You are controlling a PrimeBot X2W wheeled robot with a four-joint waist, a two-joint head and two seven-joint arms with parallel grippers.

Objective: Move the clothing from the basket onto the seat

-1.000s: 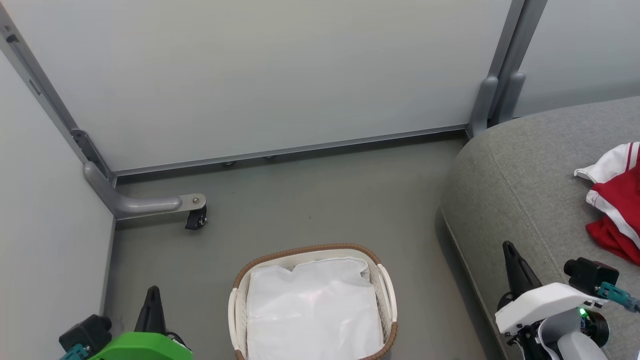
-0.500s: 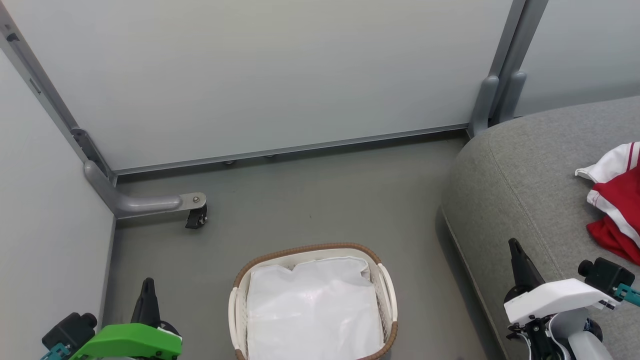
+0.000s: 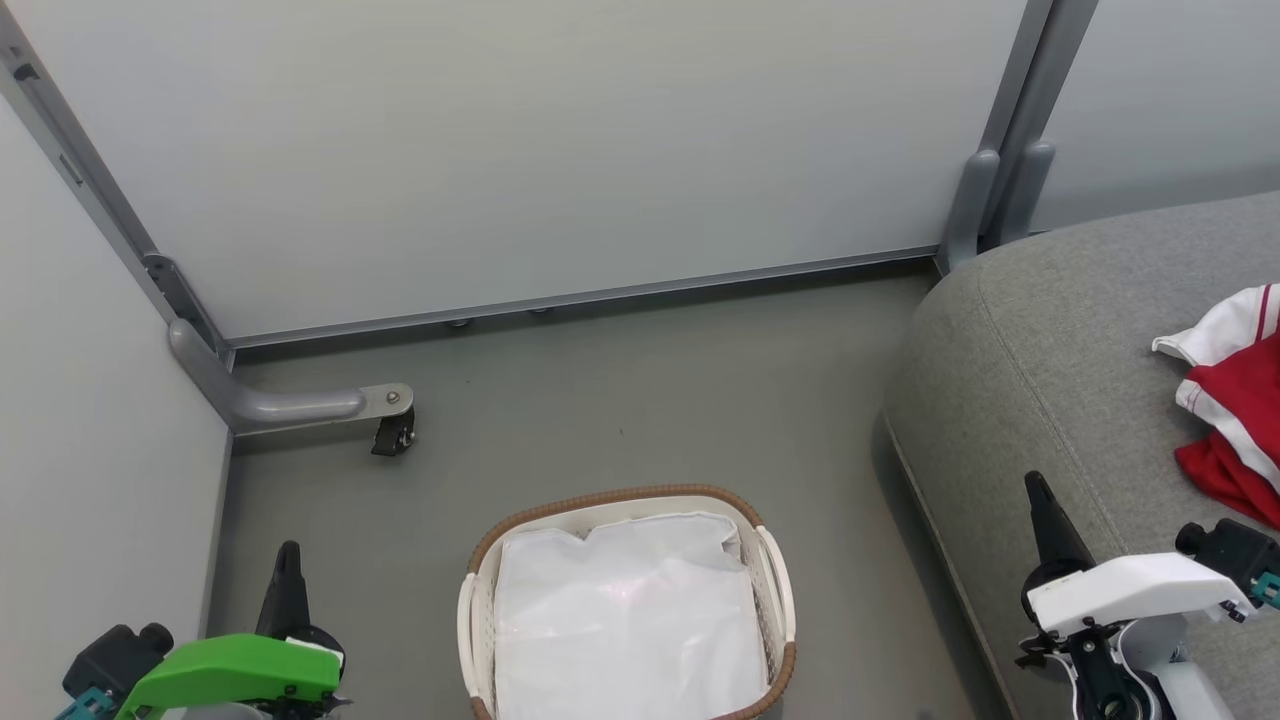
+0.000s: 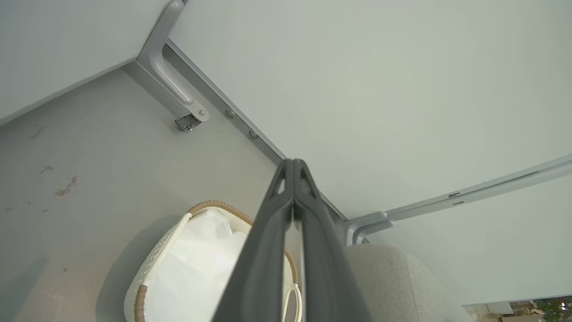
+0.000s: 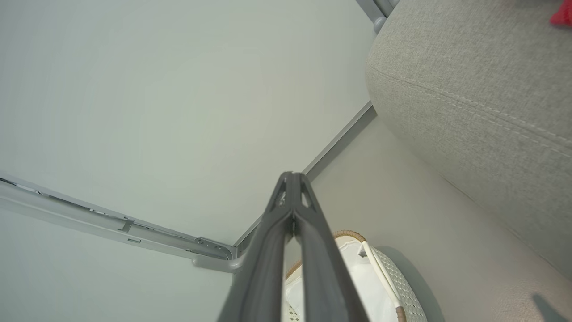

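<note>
1. The basket (image 3: 620, 497) is on the floor (image 3: 650, 400) at 6 o'clock in the head view. Only the white liner (image 3: 625, 620) shows inside, with no red. The clothing (image 3: 1235, 400) lies on the seat (image 3: 1040, 350) at the 3 o'clock edge and is cut off by the frame, so I cannot tell whether both garments are there. The task looks done or nearly done.
2. The left gripper (image 3: 287, 560) is at 7 o'clock with its fingers pressed together and nothing between them. The left wrist view (image 4: 293, 165) shows the same.
3. The right gripper (image 3: 1040, 500) is at 4 o'clock over the seat's front edge, also clenched and empty. The right wrist view (image 5: 292, 176) confirms it.
4. Risk: the liner gets mistaken for laundry. Another reach into the basket would pinch the liner and could lift or tip the light basket.
5. Risk: the right arm sweeps toward 3 o'clock. The loose fabric is near it and could snag on a finger and be dragged off the seat.
6. Risk: a garment hides under the liner's folds. That cannot be ruled out from here, and stopping now would leave it behind.
7. Risk: the left arm swings toward 9 o'clock. The partition panel and its caster foot (image 3: 392, 437) are close, so it could bump them.
</note>
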